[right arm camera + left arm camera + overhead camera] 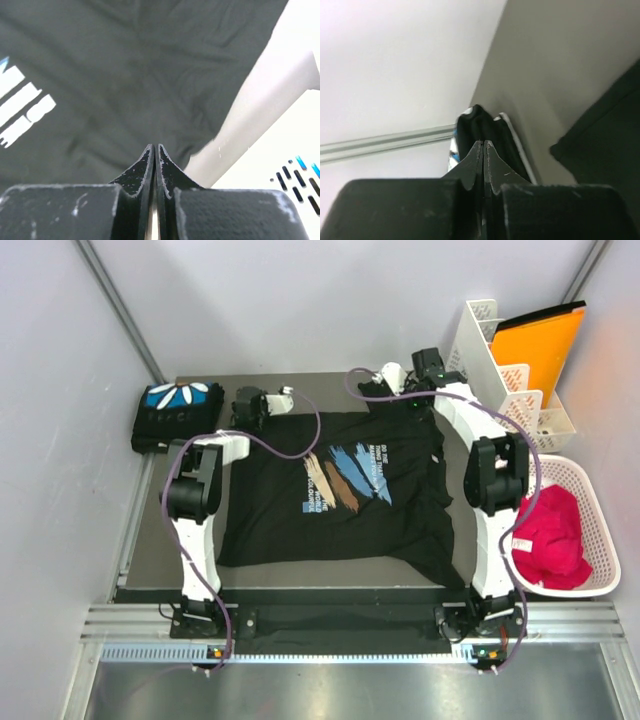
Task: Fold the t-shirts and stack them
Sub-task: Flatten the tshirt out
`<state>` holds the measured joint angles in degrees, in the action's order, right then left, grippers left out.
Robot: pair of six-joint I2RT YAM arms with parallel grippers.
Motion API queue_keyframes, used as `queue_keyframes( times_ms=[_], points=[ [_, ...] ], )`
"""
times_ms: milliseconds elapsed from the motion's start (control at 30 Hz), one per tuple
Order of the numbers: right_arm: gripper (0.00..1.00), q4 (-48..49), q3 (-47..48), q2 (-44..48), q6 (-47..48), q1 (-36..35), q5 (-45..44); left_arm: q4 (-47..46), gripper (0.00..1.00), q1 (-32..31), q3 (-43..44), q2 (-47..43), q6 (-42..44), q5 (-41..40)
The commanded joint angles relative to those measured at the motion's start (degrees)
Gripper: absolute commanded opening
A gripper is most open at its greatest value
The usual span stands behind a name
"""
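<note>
Shut tight, the left claw and right claw sit at the far edge of the spread black t-shirt, its white lettering too small to read. A folded petal-print t-shirt lies far left.

Bright, even overhead light bleaches the plain white walls, while the spread black cotton t-shirt blurs softly up close.
</note>
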<state>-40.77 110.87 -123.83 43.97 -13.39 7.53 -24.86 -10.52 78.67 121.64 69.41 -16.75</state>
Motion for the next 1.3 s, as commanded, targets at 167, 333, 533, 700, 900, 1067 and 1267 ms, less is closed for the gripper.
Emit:
queue_keyframes(
  times_ms=[167, 333, 533, 700, 900, 1067, 1267],
  points=[
    [0.00, 3.24, 7.43, -8.00, -4.77, -0.76, -3.84, 15.88, 0.00, 0.68, 5.96, 0.96, -4.97, 9.53],
    [0.00, 3.77, 7.34, -8.80, -4.68, -1.03, -3.93, 18.53, 0.00, 1.29, 8.68, 3.41, -5.34, 9.29],
    [0.00, 4.56, 8.05, -10.03, -4.06, -1.73, -4.63, 22.13, 0.00, 1.82, 13.60, 7.46, -5.16, 9.10],
    [0.00, 4.74, 7.96, -10.20, -3.97, -1.91, -4.89, 28.37, 0.00, 2.44, 17.65, 9.66, -6.03, 11.39],
    [0.00, 4.91, 7.61, -10.73, -3.45, -1.91, -5.42, 32.50, 0.00, 2.96, 20.90, 10.98, -7.88, 13.06],
    [0.00, 5.18, 8.57, -11.96, -3.27, -2.43, -5.68, 35.50, 0.00, 3.14, 23.45, 12.39, -8.15, 12.98],
    [0.00, 6.06, 9.10, -12.22, -3.62, -3.14, -6.56, 27.93, 0.00, 3.32, 23.44, 11.16, -11.74, 8.31]
  ],
)
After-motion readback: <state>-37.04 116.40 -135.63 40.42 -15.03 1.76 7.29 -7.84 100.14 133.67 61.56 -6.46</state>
